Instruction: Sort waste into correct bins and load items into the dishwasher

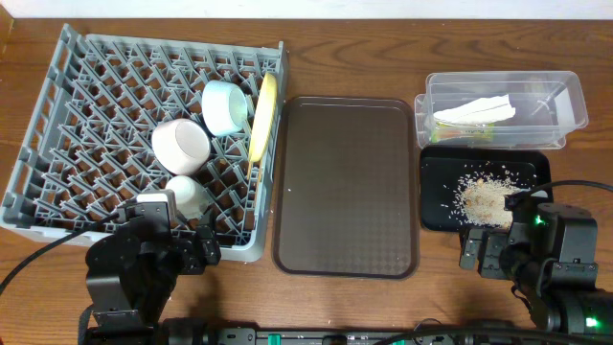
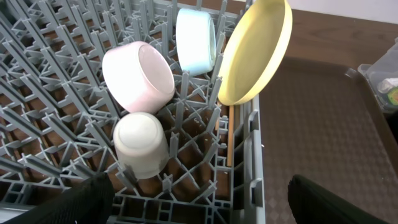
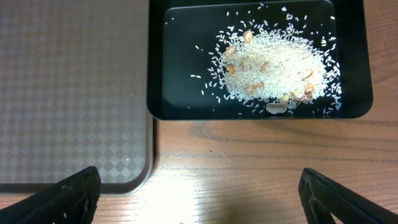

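- The left claw [image 2: 208, 205] is hovering at the near edge of the dish rack [image 2: 56, 74]. Its 2 fingers [image 2: 81, 199] are standing wide apart and gripping nothing.
- Just ahead of this claw, a white cup [image 2: 140, 143] is sitting among the pegs.
- Farther ahead and slightly left, the pinkish-white bowl [image 2: 137, 74] is lying on its side, its opening facing right.
- Beyond that, the light-blue bowl [image 2: 196, 40] is resting on its side, just beside the plate.
- Ahead and to the right, the pale-yellow plate [image 2: 255, 53] is standing on edge and leaning along the rack's right wall.
- Below the plate, the chopsticks [image 2: 229, 140] are lying against that wall; only 1 thin wooden strip is showing clearly.
- The brown serving tray [image 1: 345, 187] is lying between the 2 claws, right of the left one and left of the right one.
- The right claw [image 3: 208, 199] is hovering over the wooden table [image 3: 249, 155]. Its fingers [image 3: 68, 196] are spread wide and empty.
- Directly ahead of it, the black tray [image 3: 180, 93] is holding the rice-like crumbs [image 3: 273, 62] in 1 heap, with loose grains lying around it.
- Beyond the black tray, farthest from the right claw, the clear tub [image 1: 565, 105] is holding the white napkin [image 1: 476, 112]. A greenish sachet [image 1: 469, 130] is showing just beside it, too small to detail.
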Robot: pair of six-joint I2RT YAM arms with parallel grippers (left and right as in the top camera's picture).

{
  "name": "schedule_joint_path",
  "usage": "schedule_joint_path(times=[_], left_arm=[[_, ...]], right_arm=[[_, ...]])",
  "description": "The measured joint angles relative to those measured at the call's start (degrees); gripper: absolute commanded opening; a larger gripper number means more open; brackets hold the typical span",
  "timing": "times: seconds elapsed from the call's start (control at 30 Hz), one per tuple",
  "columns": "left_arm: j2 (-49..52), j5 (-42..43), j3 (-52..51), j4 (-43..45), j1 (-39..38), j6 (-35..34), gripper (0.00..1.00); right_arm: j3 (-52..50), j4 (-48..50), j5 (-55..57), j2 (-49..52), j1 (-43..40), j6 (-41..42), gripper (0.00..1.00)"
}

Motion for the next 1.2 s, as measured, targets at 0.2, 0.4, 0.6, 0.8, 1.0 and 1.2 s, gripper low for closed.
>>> schedule_joint_path(times=[0.2, 0.4, 0.6, 0.8, 1.0, 1.2], left_arm=[[0.0, 0.0, 0.0, 0.0, 0.0, 0.0, 0.92], [0.0, 0.0, -0.1, 0.0, 0.0, 0.0, 0.92], [0.0, 0.0, -0.3, 0.0, 0.0, 0.0, 0.93], [0.0, 0.0, -0.3, 0.0, 0.0, 0.0, 0.92], [0.0, 0.0, -0.3, 0.0, 0.0, 0.0, 0.93], [0.0, 0.0, -0.3, 0.0, 0.0, 0.0, 0.93]], right_arm=[[-0.4, 2.3, 0.0, -3.6, 0.1, -0.1, 0.99], [-8.7, 22.1, 0.0, -14.9, 2.6, -1.2, 0.99], [-25.9, 48.9, -0.4, -26.7, 3.1, -1.7, 0.99], [-40.0, 69.4, -0.6, -35.8, 3.1, -1.9, 0.99], [-48.0, 75.0, -0.6, -38.8, 3.1, -2.0, 0.99], [-50.6, 64.7, -0.6, -38.5, 3.1, -2.1, 0.99]])
